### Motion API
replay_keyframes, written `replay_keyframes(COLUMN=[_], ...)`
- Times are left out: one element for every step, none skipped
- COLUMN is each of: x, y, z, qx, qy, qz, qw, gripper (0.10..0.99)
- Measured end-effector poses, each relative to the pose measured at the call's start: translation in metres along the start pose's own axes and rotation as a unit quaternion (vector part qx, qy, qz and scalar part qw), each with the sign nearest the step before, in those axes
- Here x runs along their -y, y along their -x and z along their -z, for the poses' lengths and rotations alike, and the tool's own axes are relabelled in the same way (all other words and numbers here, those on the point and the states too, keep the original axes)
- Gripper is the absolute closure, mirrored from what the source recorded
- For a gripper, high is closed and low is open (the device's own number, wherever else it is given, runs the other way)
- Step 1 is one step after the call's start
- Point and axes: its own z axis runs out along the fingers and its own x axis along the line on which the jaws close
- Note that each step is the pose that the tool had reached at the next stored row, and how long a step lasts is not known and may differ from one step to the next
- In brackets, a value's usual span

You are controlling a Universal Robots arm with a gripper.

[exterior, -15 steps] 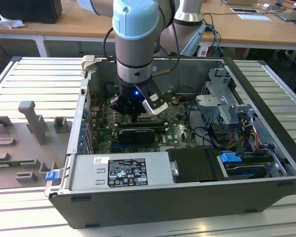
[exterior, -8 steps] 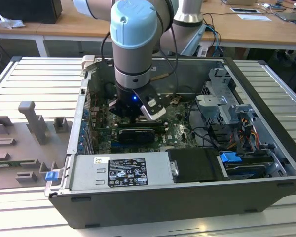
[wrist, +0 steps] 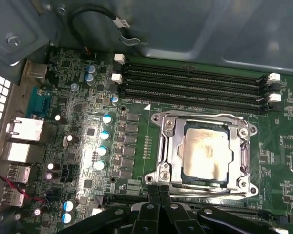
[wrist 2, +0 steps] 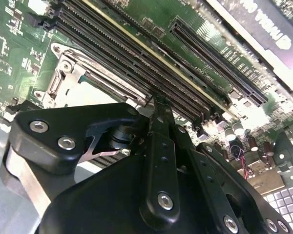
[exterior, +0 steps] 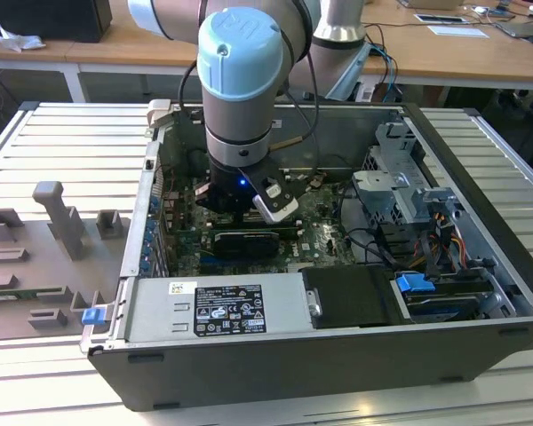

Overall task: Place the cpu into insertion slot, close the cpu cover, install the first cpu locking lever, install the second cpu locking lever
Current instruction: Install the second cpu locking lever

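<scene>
The cpu [wrist: 205,153], a dull silver-beige square, lies flat in the insertion slot [wrist: 158,178] on the green board. The cpu cover [wrist: 169,146], a thin silvery frame, is down around the chip's face. Thin wire levers run along two sides of the socket; whether they are latched I cannot tell. My gripper [wrist: 158,194] is shut with nothing between its black fingers, its tips right at the socket's edge. In the second wrist view the gripper [wrist 2: 156,103] points at the socket's corner [wrist 2: 68,80] beside the memory slots. In the exterior view the arm's wrist [exterior: 237,115] reaches down into the open computer case.
Long black memory slots [wrist: 195,80] run beside the socket. A black graphics card [exterior: 244,241], a grey power supply [exterior: 218,306] and a drive cage [exterior: 400,177] crowd the case. A grey fixture plate [exterior: 44,257] lies at the exterior view's left.
</scene>
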Motion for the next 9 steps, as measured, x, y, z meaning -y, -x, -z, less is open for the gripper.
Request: replay_keyframes(x=[0.0001,0.0001,0.0002,0.0003,0.0005,0.0005,0.0005,0.0005,0.0005], y=[-0.0003,-0.0004,-0.0005,-0.0007,-0.0011,-0.0014,-0.0020,-0.0024,-0.0026], z=[-0.0005,-0.0009,-0.0016,-0.0020,-0.0025,-0.0029,-0.0033,-0.0036,-0.0039], qx=[-0.0001,-0.0002,-0.0002,-0.0004,-0.0006,-0.0008,-0.0010,-0.0012,-0.0014], qy=[0.0020,0.0035,0.0049,0.0058,0.0068,0.0074,0.0080,0.0085,0.0093], qz=[0.001,0.002,0.004,0.005,0.006,0.007,0.008,0.009,0.011], qw=[1.0000,1.0000,1.0000,1.0000,1.0000,0.9999,0.9999,0.9999,0.9999], gripper=[0.980,0.980,0.980,0.980,0.980,0.980,0.980,0.980,0.980])
